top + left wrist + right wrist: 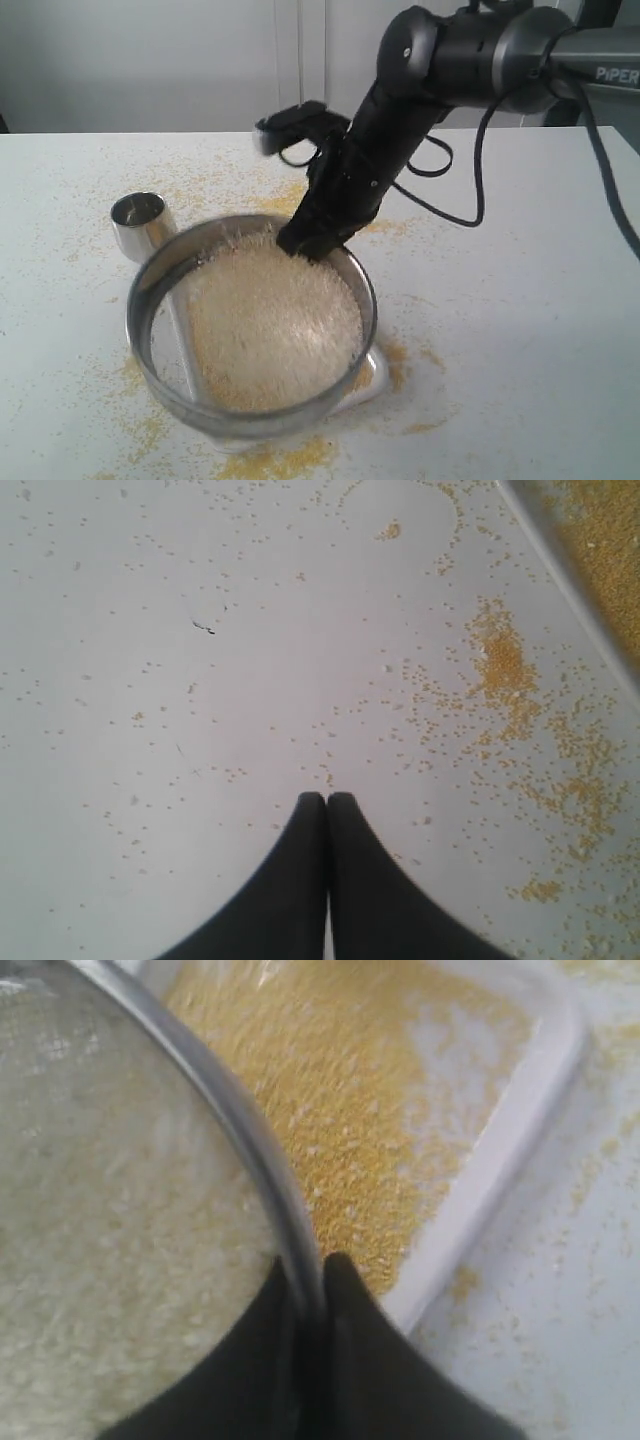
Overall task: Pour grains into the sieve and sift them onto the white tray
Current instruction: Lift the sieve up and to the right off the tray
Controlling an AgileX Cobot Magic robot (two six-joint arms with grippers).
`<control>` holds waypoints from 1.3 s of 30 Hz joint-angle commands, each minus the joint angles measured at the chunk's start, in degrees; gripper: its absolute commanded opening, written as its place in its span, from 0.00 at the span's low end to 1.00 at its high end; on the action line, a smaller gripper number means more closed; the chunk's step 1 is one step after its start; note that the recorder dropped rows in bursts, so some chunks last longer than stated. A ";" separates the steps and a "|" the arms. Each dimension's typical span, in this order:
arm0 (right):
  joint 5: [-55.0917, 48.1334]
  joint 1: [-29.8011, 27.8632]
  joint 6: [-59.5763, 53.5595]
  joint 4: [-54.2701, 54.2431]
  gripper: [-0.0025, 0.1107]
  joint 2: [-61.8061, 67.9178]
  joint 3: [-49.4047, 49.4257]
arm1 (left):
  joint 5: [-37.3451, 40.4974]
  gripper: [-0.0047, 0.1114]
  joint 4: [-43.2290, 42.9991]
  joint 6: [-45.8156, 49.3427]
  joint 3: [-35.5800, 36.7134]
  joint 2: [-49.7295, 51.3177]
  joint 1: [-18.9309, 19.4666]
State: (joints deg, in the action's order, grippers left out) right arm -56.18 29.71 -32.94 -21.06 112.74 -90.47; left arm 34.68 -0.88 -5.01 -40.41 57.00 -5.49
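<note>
1. The grains (275,320) are already poured: pale coarse granules lie in the sieve (250,420), and fine yellow meal covers the white tray (520,1130) beneath.
2. The right gripper (312,1270) pinches the sieve's rim, holding it over the tray.
3. Sifting looks nearly finished.
4. The left gripper (327,802) hangs closed and empty over the table (520,300). The steel cup (140,215) stands beside the sieve.

Steel cup (140,222): small and shiny; I see it upright, mouth open upward, at the middle left of the exterior frame.
Table (520,330): white and flat; it fills the lower part of that frame.
Wall (150,60): pale grey, along the upper edge.
Vertical seams (300,50): thin lines in the wall, upper middle.
Dark mark (203,628): tiny black scratch on the table, upper left of my left wrist frame.
</note>
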 commanded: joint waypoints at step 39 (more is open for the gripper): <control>-5.24 -15.81 37.08 24.75 0.02 3.56 -15.04 | 0.47 0.04 0.40 -0.16 0.30 -0.53 0.20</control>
State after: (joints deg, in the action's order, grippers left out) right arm -60.52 15.61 3.21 3.95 115.07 -104.48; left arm 34.68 -0.88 -5.01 -40.41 57.00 -5.49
